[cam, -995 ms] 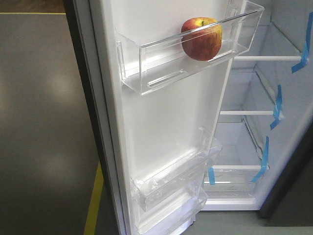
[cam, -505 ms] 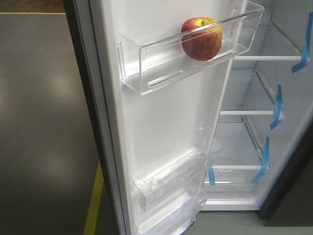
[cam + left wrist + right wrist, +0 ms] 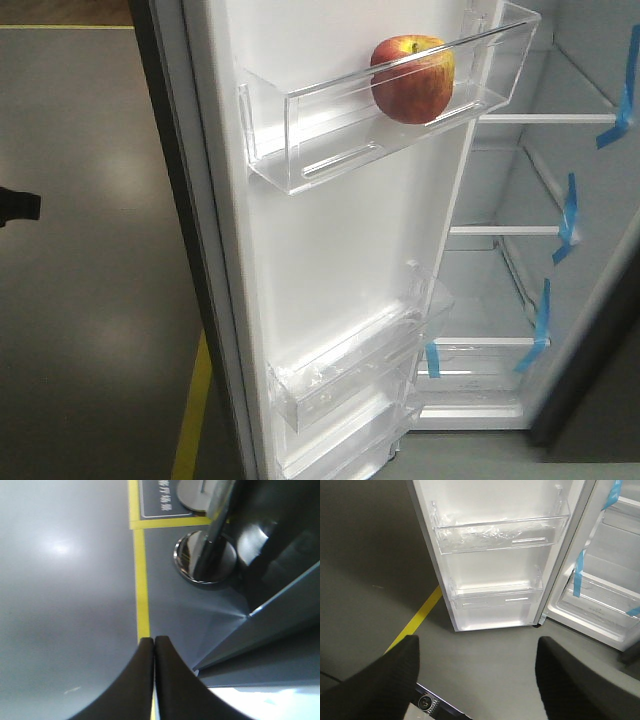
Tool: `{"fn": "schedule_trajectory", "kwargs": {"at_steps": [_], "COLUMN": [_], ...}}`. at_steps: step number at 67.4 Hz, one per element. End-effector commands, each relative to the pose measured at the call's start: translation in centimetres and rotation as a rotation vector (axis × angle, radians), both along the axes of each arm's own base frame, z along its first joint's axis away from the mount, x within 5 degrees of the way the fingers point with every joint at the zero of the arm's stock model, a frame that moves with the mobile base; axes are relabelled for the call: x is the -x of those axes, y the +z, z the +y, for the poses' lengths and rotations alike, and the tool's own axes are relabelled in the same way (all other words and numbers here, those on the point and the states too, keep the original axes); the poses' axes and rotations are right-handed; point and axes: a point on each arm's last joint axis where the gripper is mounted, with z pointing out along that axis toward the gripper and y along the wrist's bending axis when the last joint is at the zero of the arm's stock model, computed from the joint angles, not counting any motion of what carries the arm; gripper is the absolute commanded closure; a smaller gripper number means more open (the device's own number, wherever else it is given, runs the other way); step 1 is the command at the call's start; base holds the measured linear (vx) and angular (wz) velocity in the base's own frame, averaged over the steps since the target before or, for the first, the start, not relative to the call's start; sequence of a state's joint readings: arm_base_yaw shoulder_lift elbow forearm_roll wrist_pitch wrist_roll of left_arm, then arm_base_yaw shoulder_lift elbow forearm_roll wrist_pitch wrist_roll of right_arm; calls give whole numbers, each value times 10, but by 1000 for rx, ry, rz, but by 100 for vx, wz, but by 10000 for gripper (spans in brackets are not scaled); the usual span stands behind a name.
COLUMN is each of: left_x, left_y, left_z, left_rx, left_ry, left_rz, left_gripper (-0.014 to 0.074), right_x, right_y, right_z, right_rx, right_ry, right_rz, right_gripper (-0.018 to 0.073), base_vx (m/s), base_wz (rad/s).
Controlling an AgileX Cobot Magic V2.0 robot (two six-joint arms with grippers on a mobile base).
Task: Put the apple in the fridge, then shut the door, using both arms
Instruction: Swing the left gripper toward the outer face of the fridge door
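The red apple [image 3: 412,80] sits in the top clear bin [image 3: 330,130] of the open fridge door [image 3: 330,260]. The fridge [image 3: 520,230] stands open to the right, with a white interior, glass shelves and blue tape strips. A black gripper tip [image 3: 18,205] shows at the left edge of the front view, left of the door and apart from it. In the left wrist view my left gripper [image 3: 154,640] is shut and empty above the floor, near the door's lower corner [image 3: 270,625]. My right gripper [image 3: 477,645] is open and empty, low in front of the door's lower bins [image 3: 495,565].
A yellow floor line [image 3: 190,410] runs beside the door's foot and shows in both wrist views [image 3: 141,590] [image 3: 417,617]. A chrome stanchion post and base [image 3: 205,555] stand beyond the door. A floor sign [image 3: 162,500] lies further off. The robot base edge [image 3: 435,705] is below the right gripper.
A black gripper tip has come into the front view at the left edge. The apple, the door and the fridge have not moved.
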State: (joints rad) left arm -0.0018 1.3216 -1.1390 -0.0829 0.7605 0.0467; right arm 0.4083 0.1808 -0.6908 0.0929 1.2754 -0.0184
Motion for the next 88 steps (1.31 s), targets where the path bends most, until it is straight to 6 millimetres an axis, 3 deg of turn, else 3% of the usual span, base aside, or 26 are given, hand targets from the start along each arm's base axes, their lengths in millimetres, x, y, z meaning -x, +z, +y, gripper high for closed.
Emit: {"fn": "schedule_trajectory", "kwargs": {"at_steps": [1,22,46,58,88], "left_x": [-19,-76,-113,-117,-100], "left_y": [20,23,11,4,6], "left_z": [-4,-14,-32,-59,-125], "left_rx": [35,141,300,282,271], "left_ry": [-28,-79,-140,-237,-434], "left_rz": [-109,-148,-190,-180,-171], "left_gripper": [602,602,602,602,602], "right_x": [0,0,0,0,0], "right_y": [6,6,6,6,6], "right_z": [0,0,0,0,0], "right_rx": [8,8,7,7,7], "right_ry": [6,6,6,6,6], "right_rz": [-1,-1,-3,-3,-3], "right_gripper": [90,90,90,90,90], "base_vx": [0,0,0,0,0], "base_wz": [0,0,0,0,0]}}
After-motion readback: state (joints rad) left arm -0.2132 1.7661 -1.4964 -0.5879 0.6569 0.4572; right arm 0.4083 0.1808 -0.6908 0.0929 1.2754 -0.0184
